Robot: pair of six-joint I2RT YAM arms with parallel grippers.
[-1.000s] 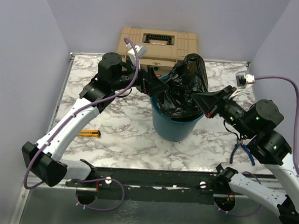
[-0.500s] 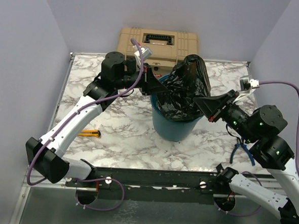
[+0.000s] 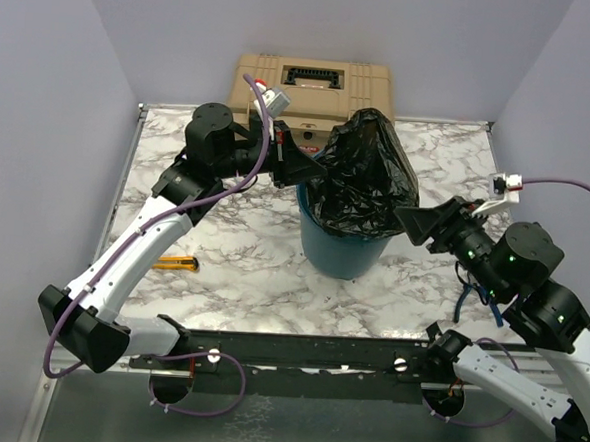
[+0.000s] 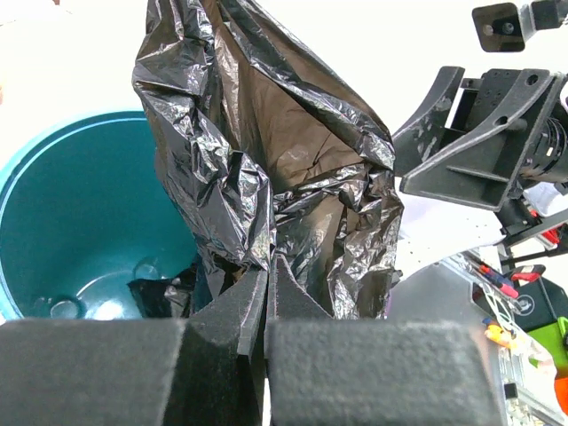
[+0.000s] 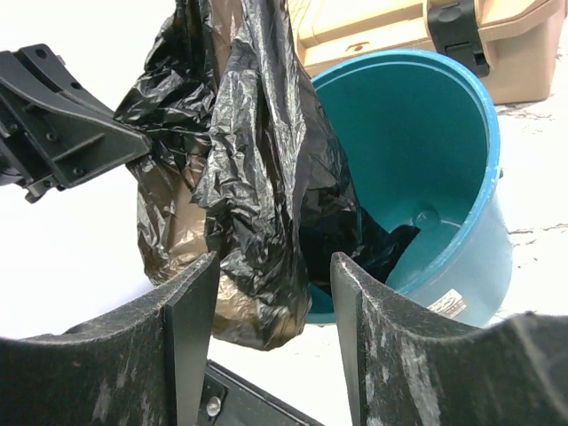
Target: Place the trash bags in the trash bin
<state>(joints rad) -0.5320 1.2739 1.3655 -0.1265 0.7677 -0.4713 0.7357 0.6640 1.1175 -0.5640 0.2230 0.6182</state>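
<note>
The trash bag [image 3: 363, 175], glossy crinkled black film, stands billowed above the round teal trash bin [image 3: 345, 252], its lower part hanging inside. My left gripper [image 3: 306, 169] is at the bag's left edge, above the bin's rim. In the left wrist view its jaws [image 4: 266, 269] are pressed together on a fold of the bag [image 4: 266, 151], beside the bin [image 4: 80, 204]. My right gripper [image 3: 409, 220] is open around the bag's right edge, closing on it. In the right wrist view the bag's edge is between its spread fingertips [image 5: 273, 262], the bin beyond.
A tan toolbox [image 3: 313, 87] with black latches stands right behind the bin. A yellow and black utility knife [image 3: 177, 264] lies on the marble tabletop at the left. Blue-handled pliers [image 3: 466, 297] lie at the right, under my right arm.
My left gripper has shut on the bag's left edge. My right gripper has opened, let go of the bag and drawn back to the right. The bag has spread wider.
</note>
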